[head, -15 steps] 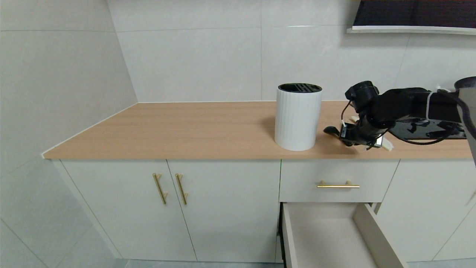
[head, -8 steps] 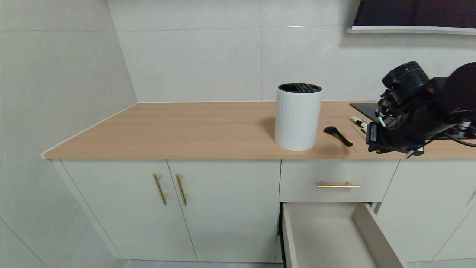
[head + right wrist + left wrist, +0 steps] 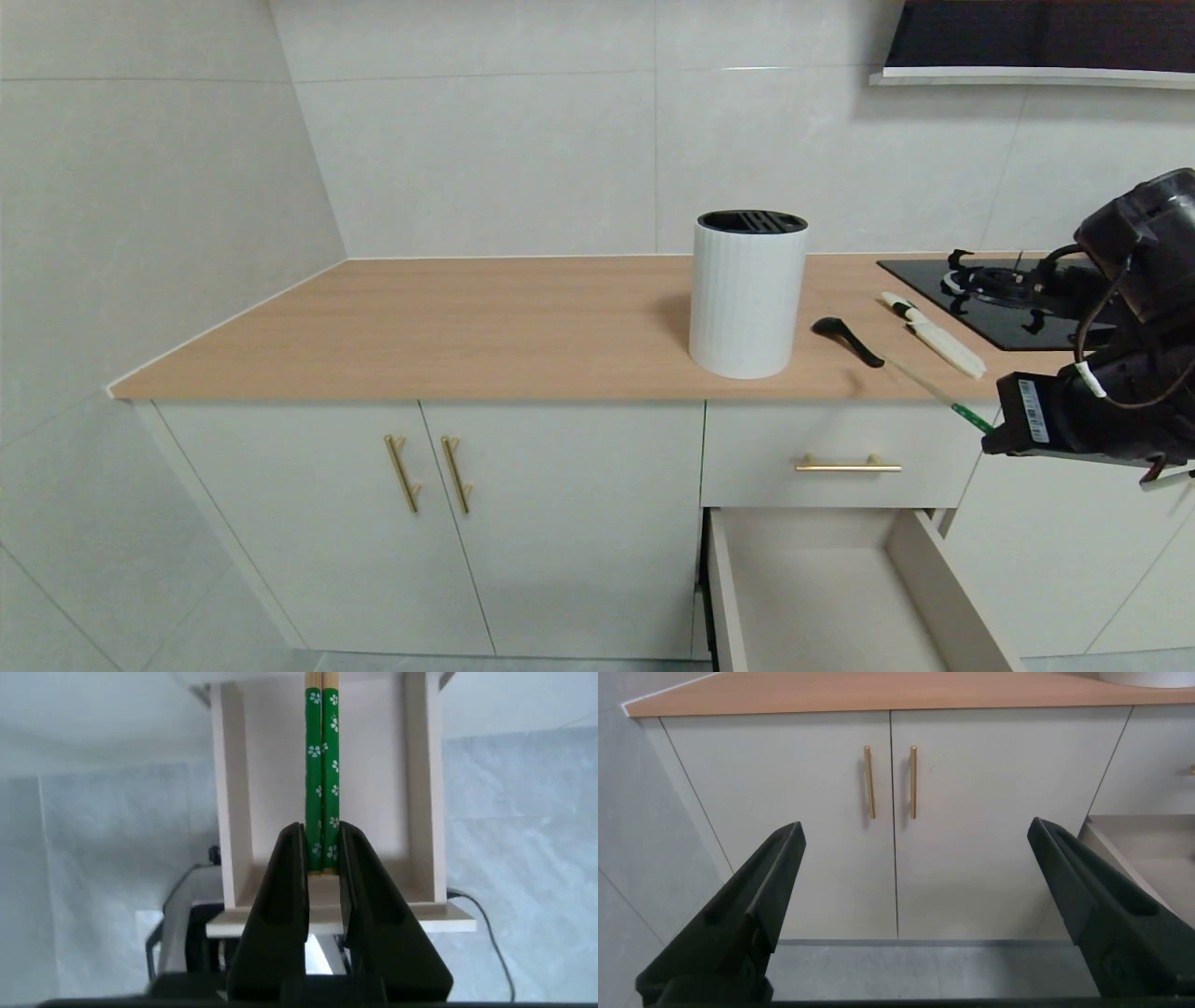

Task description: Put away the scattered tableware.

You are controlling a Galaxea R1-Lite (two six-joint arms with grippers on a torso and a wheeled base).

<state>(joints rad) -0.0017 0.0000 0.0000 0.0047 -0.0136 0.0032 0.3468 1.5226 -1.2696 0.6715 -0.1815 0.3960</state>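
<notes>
Pinching green-ended chopsticks [image 3: 322, 765], right fingers [image 3: 290, 887] closed, drawer [image 3: 934, 583] open

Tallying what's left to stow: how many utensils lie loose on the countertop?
2. A black spoon lies just right of the white holder; a pale utensil lies between it and the stove. The right gripper holds chopsticks. Something could hide behind the holder.

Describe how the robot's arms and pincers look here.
The right arm is matte black with rounded joint housings, loose black cables looped alongside, and a white barcode-style label near the wrist. The right pincer has two thick black tapered fingers; the left pincer has matching black wedge-shaped fingers.
</notes>
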